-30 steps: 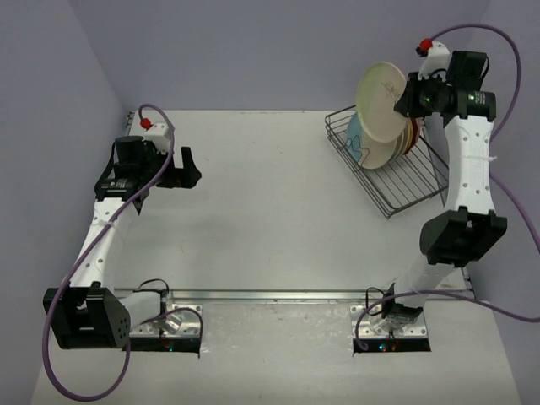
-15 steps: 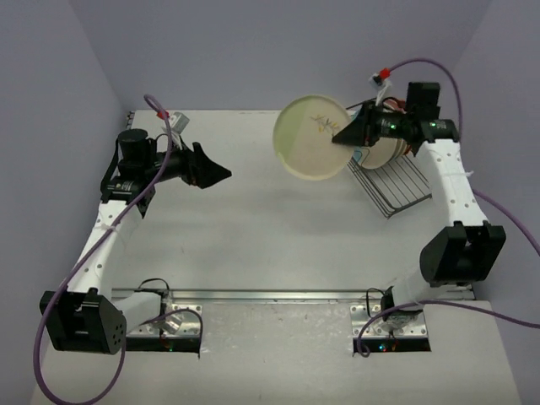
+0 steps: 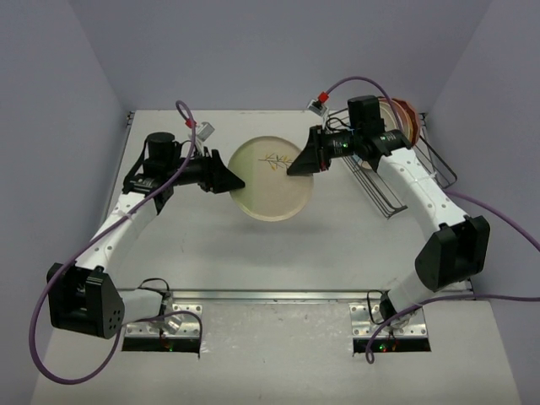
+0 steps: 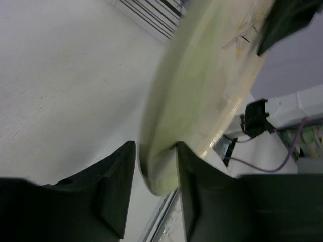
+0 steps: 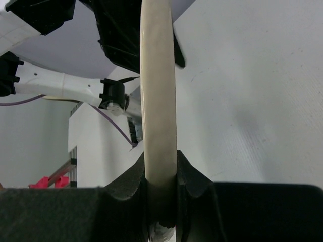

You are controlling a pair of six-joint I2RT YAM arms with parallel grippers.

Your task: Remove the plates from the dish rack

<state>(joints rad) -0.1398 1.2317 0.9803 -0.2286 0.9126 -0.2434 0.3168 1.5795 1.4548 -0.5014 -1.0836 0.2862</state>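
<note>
White table (image 3: 253,253), lavender walls (image 3: 253,51).

**Plate Spans the Gap Between Two Arms**

Between the jaws of the right gripper (image 3: 294,166): no room at all, packed with the rim of the cream plate (image 3: 270,192). Straight ahead of those jaws, blocked by the plate's full width and, at its far edge, by the left gripper (image 3: 239,182), straddling the opposite rim with barely a sliver to spare on one side. Below and to the near side of both sets of jaws, bare table (image 3: 253,253), open for a pass. Behind the right jaws, hemmed in by the dish rack (image 3: 396,190) and its racked plates (image 3: 406,115). Behind the left jaws, more bare table, unobstructed.
</note>
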